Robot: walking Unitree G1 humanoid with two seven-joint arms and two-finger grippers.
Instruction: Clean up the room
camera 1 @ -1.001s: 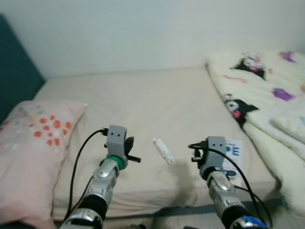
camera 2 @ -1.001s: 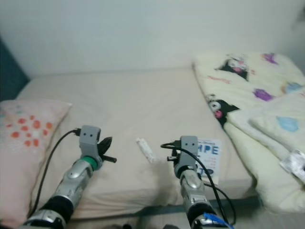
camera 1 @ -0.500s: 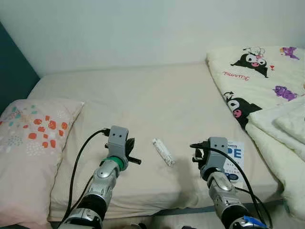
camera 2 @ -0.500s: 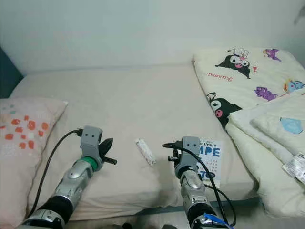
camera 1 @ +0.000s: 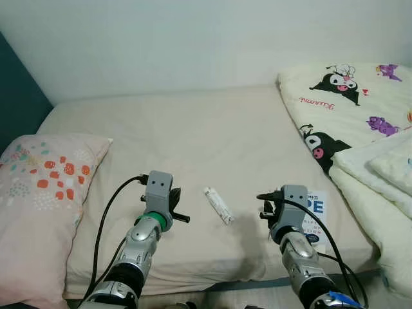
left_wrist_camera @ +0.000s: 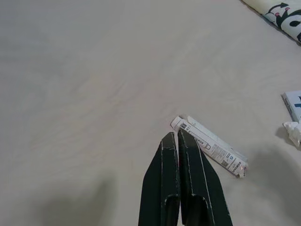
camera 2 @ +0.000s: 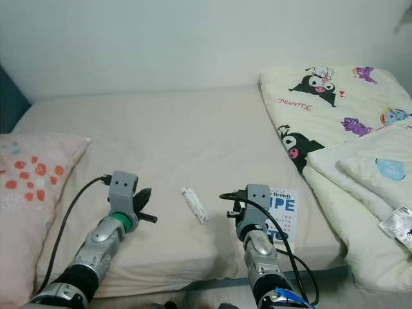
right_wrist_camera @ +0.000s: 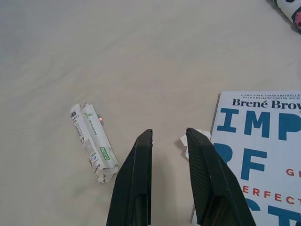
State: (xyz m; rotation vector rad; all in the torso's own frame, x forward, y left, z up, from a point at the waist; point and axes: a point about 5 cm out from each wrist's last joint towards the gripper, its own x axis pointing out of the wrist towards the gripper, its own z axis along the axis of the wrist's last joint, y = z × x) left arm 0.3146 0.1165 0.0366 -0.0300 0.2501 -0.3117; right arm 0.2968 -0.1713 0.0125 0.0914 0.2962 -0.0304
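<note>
Where readable: "Brené Brown" book [right_wrist_camera: 256,155] cover.

A small crushed white carton [camera 1: 218,205] with printed labels lies flat and slantwise on the beige mattress [camera 1: 193,135]. Near it lies a white book [camera 2: 281,213] with large blue cover lettering, flat at the mattress's front edge. A crumpled white paper scrap [right_wrist_camera: 185,141] rests against the book's edge.
</note>
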